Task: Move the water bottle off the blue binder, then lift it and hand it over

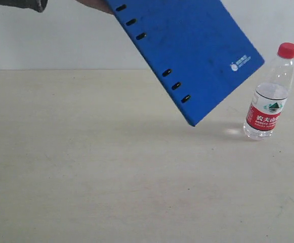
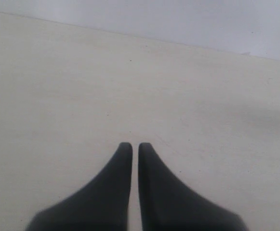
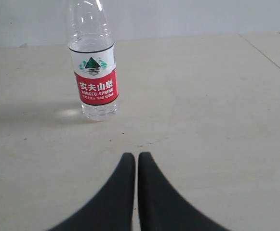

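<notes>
The water bottle, clear with a red cap and a red-and-white label, stands upright on the table at the right. The blue binder hangs tilted in the air left of the bottle and apart from it, its lowest corner well above the table. Its top runs out of frame. In the right wrist view the water bottle stands ahead of my right gripper, which is shut and empty, a short way from it. My left gripper is shut over bare table with nothing in it. Neither gripper shows in the exterior view.
A hand with a dark sleeve shows at the top edge by the binder's upper end. The pale table spreads wide in front, with a light wall behind it. A seam in the table runs to the right of the bottle.
</notes>
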